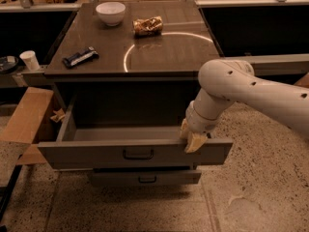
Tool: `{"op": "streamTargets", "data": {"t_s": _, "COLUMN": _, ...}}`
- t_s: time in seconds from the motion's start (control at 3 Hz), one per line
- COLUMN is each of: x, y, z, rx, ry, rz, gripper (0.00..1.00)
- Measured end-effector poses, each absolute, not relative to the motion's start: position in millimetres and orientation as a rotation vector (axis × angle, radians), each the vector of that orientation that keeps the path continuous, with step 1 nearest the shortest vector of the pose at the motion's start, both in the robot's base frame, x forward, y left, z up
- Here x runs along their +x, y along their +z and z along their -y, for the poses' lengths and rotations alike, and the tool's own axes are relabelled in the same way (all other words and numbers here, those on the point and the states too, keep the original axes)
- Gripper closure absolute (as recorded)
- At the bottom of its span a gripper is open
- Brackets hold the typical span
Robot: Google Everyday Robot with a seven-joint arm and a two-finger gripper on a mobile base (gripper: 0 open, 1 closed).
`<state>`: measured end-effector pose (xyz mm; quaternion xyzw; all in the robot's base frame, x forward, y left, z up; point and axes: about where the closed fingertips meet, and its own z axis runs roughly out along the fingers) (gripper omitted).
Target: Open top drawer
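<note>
Camera view shows the top drawer (87, 154) standing pulled out of the cabinet (178, 57) toward 6 o'clock. The gripper (192, 138) sits at the drawer front's upper rim, at 2 o'clock from the black handle (138, 154); whether it is spread or clamped I cannot tell.

You're looking down on a dark bench (159, 57) with a glossy top, where a thin white arc (126, 58) catches the warm, dim light. The pincer (192, 138) sits at the bench's front right, below the top. Around the bench you have a speckled floor (260, 187), stone-like and pale brown. At the left edge of view a cardboard box stands low beside the bench, and above it a paper cup (30, 59) stands on a grey ledge (19, 76). Behind, a pale rail (251, 2) runs across above dark recesses (260, 28).
</note>
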<state>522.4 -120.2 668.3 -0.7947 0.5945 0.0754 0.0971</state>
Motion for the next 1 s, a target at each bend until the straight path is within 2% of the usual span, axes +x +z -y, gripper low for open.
{"op": "streamTargets", "data": {"t_s": 0.67, "x": 522.4, "y": 668.3, "z": 120.2, "rx": -2.353, "ry": 0.223, "rz": -1.760, "gripper": 0.20}}
{"op": "streamTargets", "data": {"t_s": 1.0, "x": 522.4, "y": 668.3, "z": 120.2, "rx": -2.353, "ry": 0.223, "rz": -1.760, "gripper": 0.01}}
